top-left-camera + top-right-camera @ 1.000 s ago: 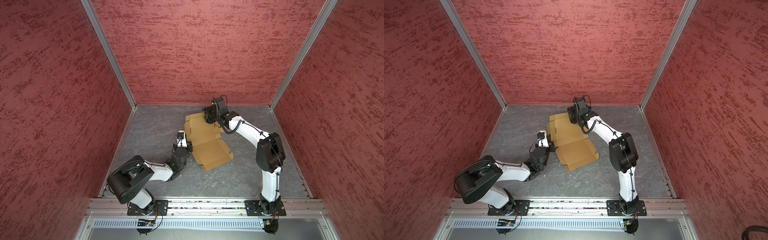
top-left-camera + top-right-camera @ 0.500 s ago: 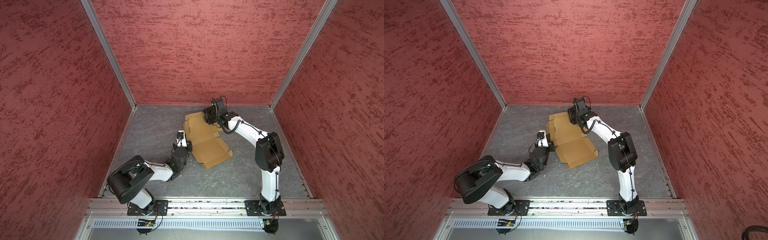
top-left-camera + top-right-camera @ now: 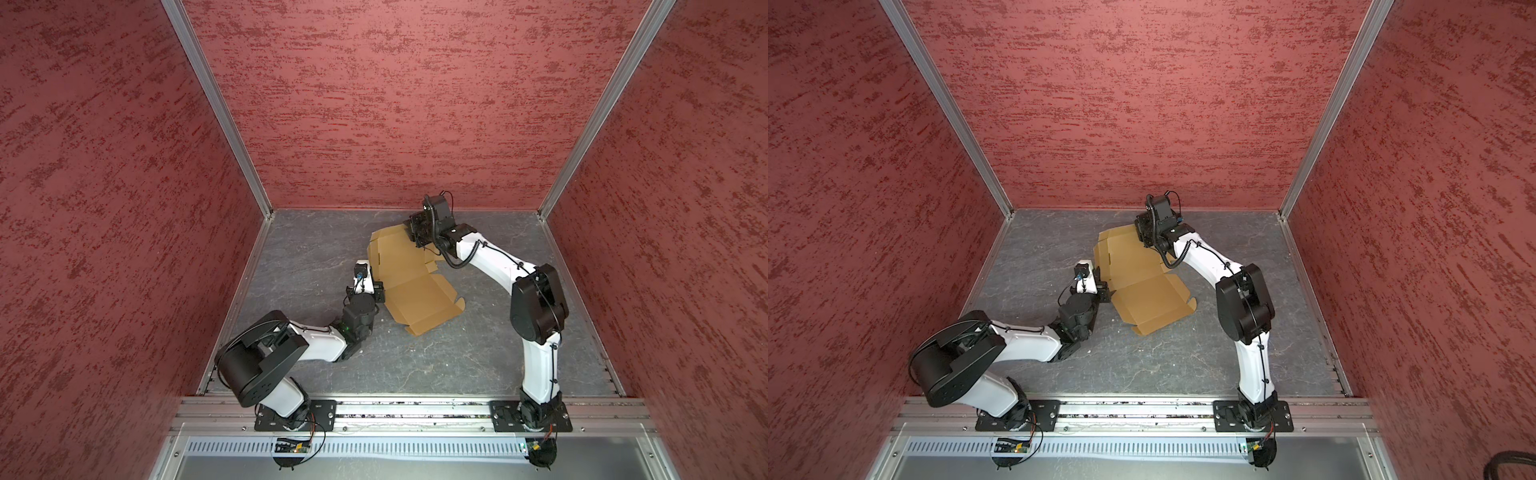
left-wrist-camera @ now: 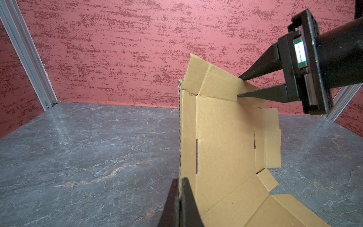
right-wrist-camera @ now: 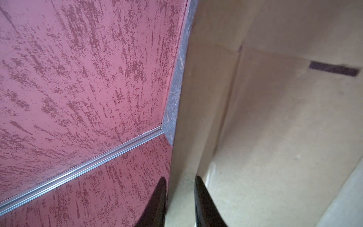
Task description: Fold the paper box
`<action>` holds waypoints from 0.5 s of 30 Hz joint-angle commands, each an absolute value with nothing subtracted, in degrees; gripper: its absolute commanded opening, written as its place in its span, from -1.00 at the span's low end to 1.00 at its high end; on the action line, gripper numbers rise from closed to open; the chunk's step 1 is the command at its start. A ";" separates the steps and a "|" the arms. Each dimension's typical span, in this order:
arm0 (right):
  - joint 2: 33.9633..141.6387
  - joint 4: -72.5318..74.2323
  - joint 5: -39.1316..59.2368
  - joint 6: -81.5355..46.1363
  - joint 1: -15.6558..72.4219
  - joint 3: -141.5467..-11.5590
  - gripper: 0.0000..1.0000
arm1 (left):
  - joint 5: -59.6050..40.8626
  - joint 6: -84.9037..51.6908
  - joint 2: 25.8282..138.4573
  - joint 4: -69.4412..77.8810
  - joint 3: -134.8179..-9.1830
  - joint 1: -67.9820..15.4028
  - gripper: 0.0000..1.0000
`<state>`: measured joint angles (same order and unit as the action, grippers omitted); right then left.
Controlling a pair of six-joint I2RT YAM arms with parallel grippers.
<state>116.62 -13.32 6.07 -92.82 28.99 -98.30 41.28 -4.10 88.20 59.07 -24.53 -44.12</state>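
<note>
Paper box (image 3: pixel 409 286): part-folded brown cardboard, held up over centre of tabletop (image 3: pixel 316 249) toward far edge. Left gripper (image 4: pixel 179 196): pressed together on its left side flap's edge. Right gripper (image 4: pixel 239 87): jaws apart, straddling raised far flap.

Left gripper (image 4: pixel 179 179) pinches one edge of the paper box (image 4: pixel 225 137).

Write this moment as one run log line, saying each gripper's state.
task: fold paper box | left gripper: shut on its side edge | right gripper: open, jaws astride far flap | box: held up off table
</note>
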 commanded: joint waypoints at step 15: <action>114.61 -11.48 4.61 -94.45 28.72 -95.58 -0.73 | 43.15 -4.74 90.09 59.44 -27.05 -44.55 -1.00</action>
<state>116.57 -11.64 6.13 -92.36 28.99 -96.57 42.41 -4.23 89.21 58.04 -25.61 -44.34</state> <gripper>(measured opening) 0.138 0.049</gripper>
